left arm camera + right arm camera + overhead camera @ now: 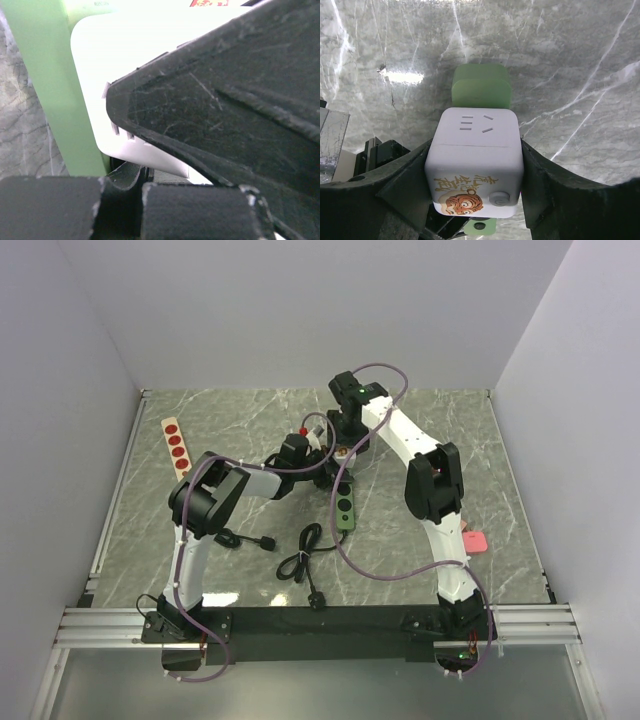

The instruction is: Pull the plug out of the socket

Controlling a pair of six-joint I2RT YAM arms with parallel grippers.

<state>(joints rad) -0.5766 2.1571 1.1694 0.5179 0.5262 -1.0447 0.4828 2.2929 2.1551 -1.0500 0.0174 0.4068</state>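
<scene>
Plug (475, 160), white rounded cube, on green socket strip (481, 85), right jaws clamping it, left jaws' state unclear

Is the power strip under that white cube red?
No, the power strip showing beyond the white cube is pale green.
</scene>
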